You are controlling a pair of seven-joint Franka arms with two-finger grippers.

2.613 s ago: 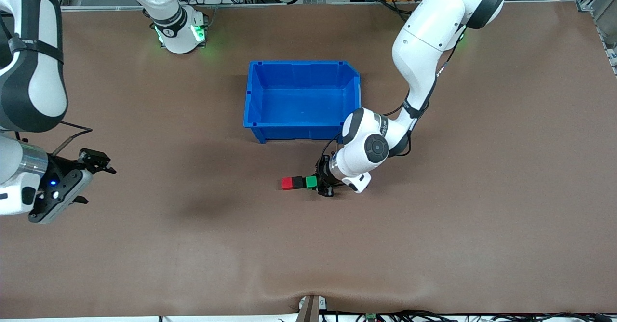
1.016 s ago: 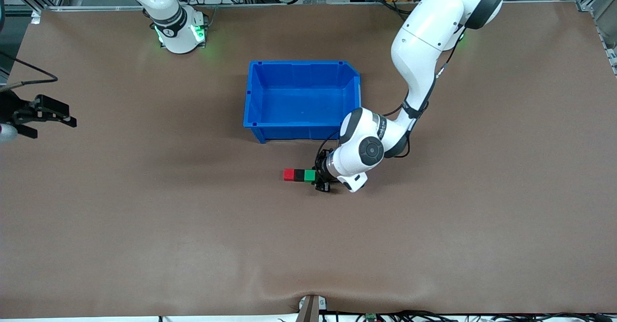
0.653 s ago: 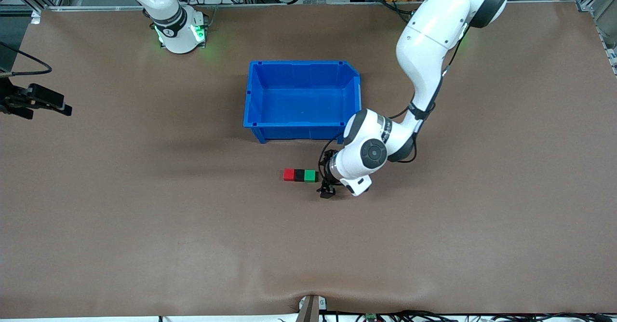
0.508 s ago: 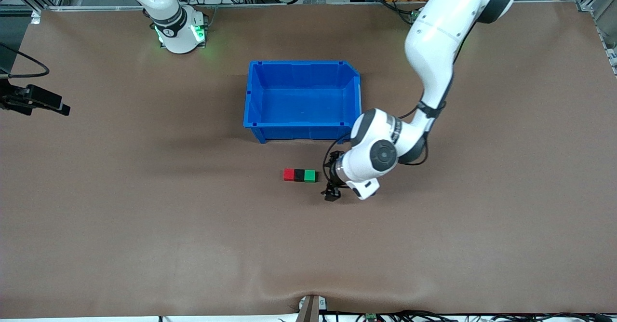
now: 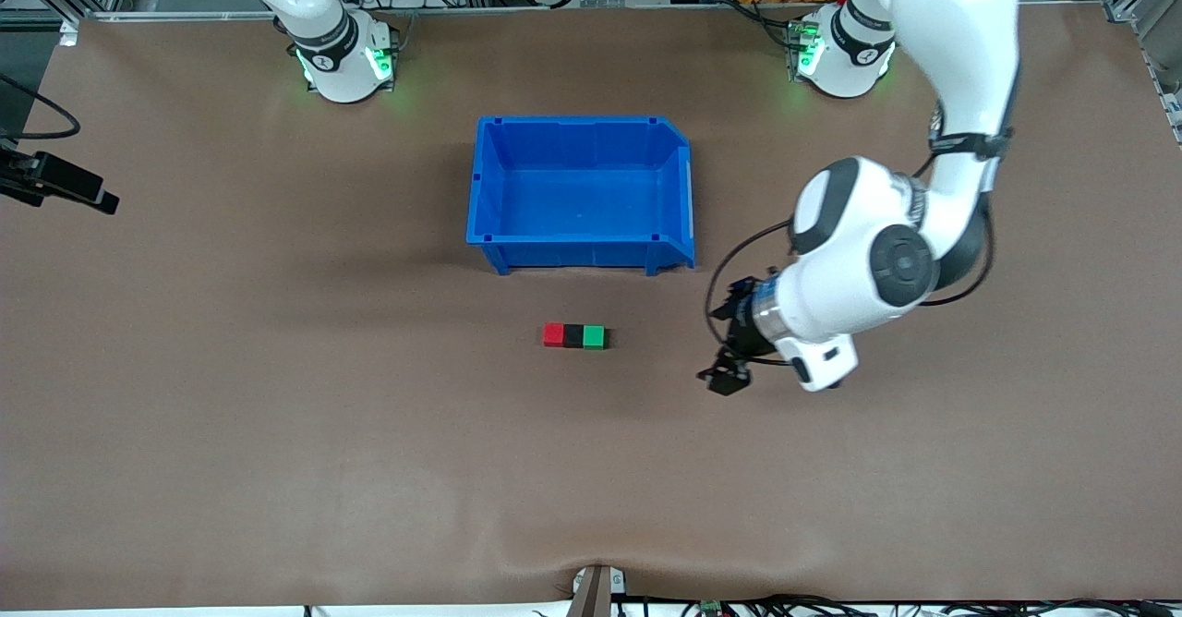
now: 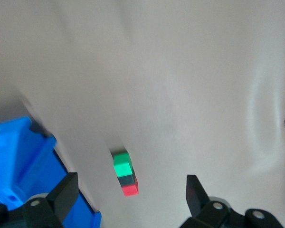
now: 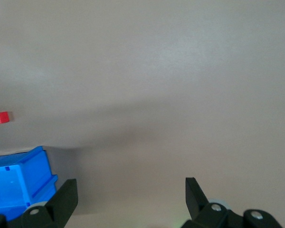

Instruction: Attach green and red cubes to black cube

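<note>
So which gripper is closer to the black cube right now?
Left. The left gripper is open, up over bare table toward its arm's end from the black cube; the right gripper waits open at the table's edge.

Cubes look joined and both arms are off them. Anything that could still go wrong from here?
1. The red cube, black cube and green cube sit in a row, but whether they are truly locked cannot be seen; a nudge might split them.
2. The open left gripper hangs high toward the left arm's end of the row; a low sweep back could strike it.
3. The open right gripper waits at the table's edge: little risk.
</note>
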